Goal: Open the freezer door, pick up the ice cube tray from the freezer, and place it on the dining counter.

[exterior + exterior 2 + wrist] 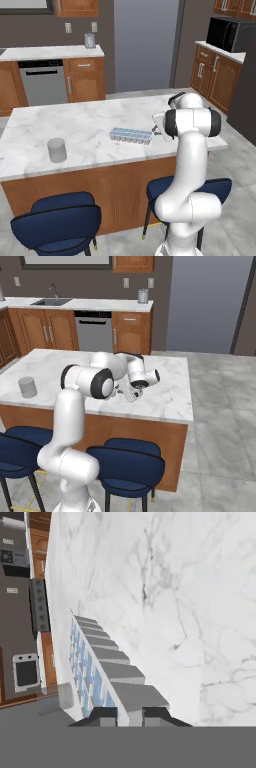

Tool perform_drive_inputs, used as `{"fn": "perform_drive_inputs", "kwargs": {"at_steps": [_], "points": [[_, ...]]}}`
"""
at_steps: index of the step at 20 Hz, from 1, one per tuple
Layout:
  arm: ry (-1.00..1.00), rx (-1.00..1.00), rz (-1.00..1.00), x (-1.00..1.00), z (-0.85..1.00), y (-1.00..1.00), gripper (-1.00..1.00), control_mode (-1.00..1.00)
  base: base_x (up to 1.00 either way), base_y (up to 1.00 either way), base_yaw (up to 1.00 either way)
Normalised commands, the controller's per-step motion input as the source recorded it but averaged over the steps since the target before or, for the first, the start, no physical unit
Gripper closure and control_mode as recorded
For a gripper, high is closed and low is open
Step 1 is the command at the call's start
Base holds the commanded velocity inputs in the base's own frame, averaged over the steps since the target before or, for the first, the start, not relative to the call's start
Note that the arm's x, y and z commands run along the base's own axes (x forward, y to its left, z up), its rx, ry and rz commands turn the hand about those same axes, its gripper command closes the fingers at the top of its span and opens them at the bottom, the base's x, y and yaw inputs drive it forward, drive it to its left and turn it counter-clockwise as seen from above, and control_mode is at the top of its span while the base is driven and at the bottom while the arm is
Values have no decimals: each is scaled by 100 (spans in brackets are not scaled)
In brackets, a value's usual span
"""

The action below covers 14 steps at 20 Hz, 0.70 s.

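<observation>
1. Gripper [129,713]: in the hand view the two dark fingertips stand close together, one on each side of the near end wall of the ice cube tray [102,667]. The jaws are clamped on that wall.
2. Ice cube tray [131,135]: it lies flat on the dining counter [85,127], near the counter's middle, with its long side running along the counter. In the left base view its right end meets the hand; the contact point itself is too small to make out there.
3. In the right base view the tray is hidden behind the arm's white links; the hand [131,392] is low over the marble.
4. Translucent grey cup [56,150]: upright on the same counter, well apart from the tray, toward the left end.
5. Dark blue stools [57,222]: they stand against the near side of the counter. Their lower parts are cut off by the picture edge.
6. Back wall: a dishwasher [43,81] sits under a second counter, with a small canister [90,40] on top.
</observation>
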Motion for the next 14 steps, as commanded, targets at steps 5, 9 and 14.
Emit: {"fn": "perform_drive_inputs", "kwargs": {"at_steps": [5, 9, 14], "points": [[0, 0, 0, 1, 0, 0, -100, -100, 0, 0, 0], [0, 0, 0, 14, 0, 0, -100, -100, 0, 0, 0], [0, 0, 0, 29, 1, -5, -100, -100, 0, 0, 0]]}}
